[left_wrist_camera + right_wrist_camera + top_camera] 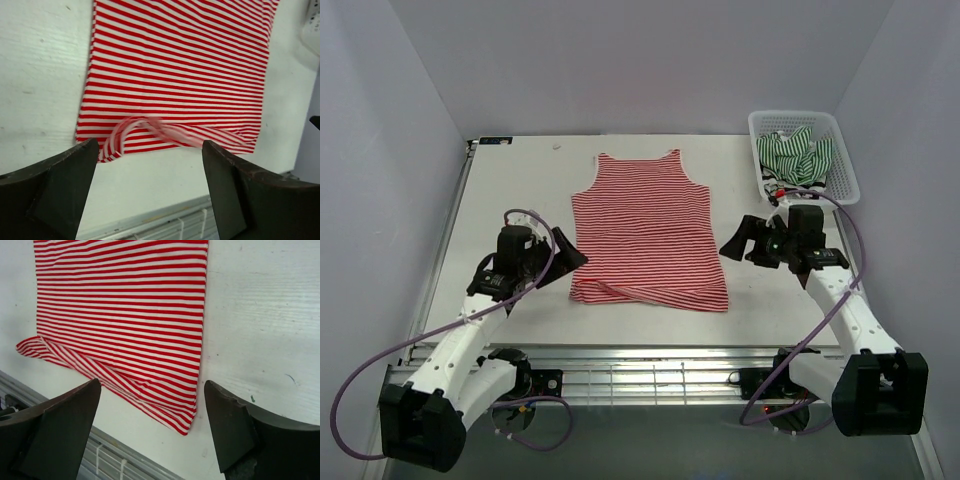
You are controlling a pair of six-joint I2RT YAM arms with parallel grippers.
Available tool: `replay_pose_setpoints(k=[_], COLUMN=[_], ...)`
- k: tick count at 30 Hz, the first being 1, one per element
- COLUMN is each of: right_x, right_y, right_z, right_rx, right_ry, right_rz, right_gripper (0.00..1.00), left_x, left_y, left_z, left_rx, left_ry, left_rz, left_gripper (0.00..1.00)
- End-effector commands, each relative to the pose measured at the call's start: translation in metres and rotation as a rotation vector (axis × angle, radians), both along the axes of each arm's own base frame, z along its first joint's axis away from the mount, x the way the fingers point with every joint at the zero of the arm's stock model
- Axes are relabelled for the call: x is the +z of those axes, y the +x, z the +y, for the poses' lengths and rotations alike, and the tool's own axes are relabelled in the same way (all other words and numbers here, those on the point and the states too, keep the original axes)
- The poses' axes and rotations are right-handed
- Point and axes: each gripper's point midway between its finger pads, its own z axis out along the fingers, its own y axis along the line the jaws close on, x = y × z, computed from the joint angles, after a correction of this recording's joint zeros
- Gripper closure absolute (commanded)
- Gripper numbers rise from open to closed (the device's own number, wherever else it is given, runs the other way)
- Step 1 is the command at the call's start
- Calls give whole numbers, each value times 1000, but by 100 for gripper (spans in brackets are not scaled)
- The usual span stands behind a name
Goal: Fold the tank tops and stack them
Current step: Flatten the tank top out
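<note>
Left wrist: hem [150,131] of red-and-white tank top [175,65] is bunching just ahead of spread, empty left claw [150,150]; right claw [152,385] also spread. Folding now, we're risking trapping that wrinkle.

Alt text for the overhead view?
A red-and-white striped cloth tank top lies flat, near hem rumpled, between the open left gripper and right gripper. A white plastic lattice basket, far right, holds a green-and-white striped top.

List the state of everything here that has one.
Red top, spread flat, near hem rumpled.
Basket, upright.
Green top, crumpled inside it.
Left end effector, open, empty.
Right end effector, open, empty.
</note>
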Motion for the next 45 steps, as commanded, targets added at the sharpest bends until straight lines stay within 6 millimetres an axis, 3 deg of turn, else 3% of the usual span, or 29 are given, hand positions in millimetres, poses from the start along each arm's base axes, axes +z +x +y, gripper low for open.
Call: replay_pose_setpoints(k=[1, 3, 6, 7, 9, 10, 11, 15, 17, 18, 19, 20, 21, 24, 25, 27, 28, 30, 35, 36, 37, 40, 41, 42, 44, 45], right_x=[24, 35, 56, 57, 52, 50, 47, 25, 8, 2, -14, -22, -39, -57, -66, -80, -84, -87, -112, -117, -119, -117, -115, -109, -107, -122], right_y=[-2, 1, 8, 9, 12, 8, 7, 7, 5, 5, 4, 4, 4, 11, 14, 21, 23, 31, 46, 58, 64, 99, 110, 131, 143, 145], right_z=[-14, -15, -6, -1, 4, 19, 27, 60, 74, 77, 83, 83, 83, 83, 84, 79, 78, 78, 83, 83, 82, 85, 88, 99, 111, 118], right_rx=[-24, -26, 11, 24, 28, 76, 98, 162, 196, 198, 211, 210, 194, 175, 177, 153, 156, 150, 173, 164, 162, 174, 204, 233, 297, 351], right_ry=[-83, -89, -49, -45, -71, -80, -88, -118, -135, -142, -149, -153, -170, -197, -208, -252, -268, -284, -304, -309, -311, -298, -304, -291, -282, -287], right_rz=[-31, -37, -94, -105, -109, -111, -108, -74, -25, -10, 26, 46, 102, 143, 161, 185, 188, 191, 249, 255, 260, 244, 220, 181, 166, 186], right_gripper=[10, 10, 10, 10, 10, 10, 10, 10, 10, 10, 10, 10, 10, 10, 10, 10, 10, 10, 10, 10, 10, 10, 10, 10, 10, 10], left_x=[18, 36, 45, 59, 53, 59, 47, 28, 27, 10, 7, 5, -13, -28, -49, -59, -78, -90, -116, -119, -132, -131, -142, -134, -139, -130], left_y=[-23, -18, -7, 2, 12, 22, 31, 60, 76, 80, 87, 94, 101, 122, 128, 140, 138, 140, 113, 104, 82, 50, 24, 16, -14, -17], left_z=[-21, -24, -25, -29, -37, -43, -48, -74, -82, -89, -91, -93, -91, -88, -85, -83, -83, -77, -49, -46, -39, -40, -35, -40, -48, -53], left_rx=[-48, -62, -72, -83, -109, -123, -134, -199, -201, -218, -213, -207, -189, -151, -134, -116, -119, -97, -4, 10, 47, 124, 149, 151, 197, 214], left_ry=[-118, -125, -99, -105, -89, -89, -73, -60, -55, -44, -37, -34, -9, 40, 66, 75, 78, 81, 131, 136, 136, 64, 66, 47, 25, 2], left_rz=[61, 30, 25, -11, 5, -24, 13, 59, 61, 101, 96, 95, 125, 134, 174, 195, 249, 282, 388, 408, 481, 550, 608, 593, 649, 628], left_gripper=[2, 2, 2, 2, 2, 2, 2, 2, 2, 2, 2, 2, 2, 2, 2, 2, 2, 2, 2, 2, 2, 2, 2, 2, 2, 2])
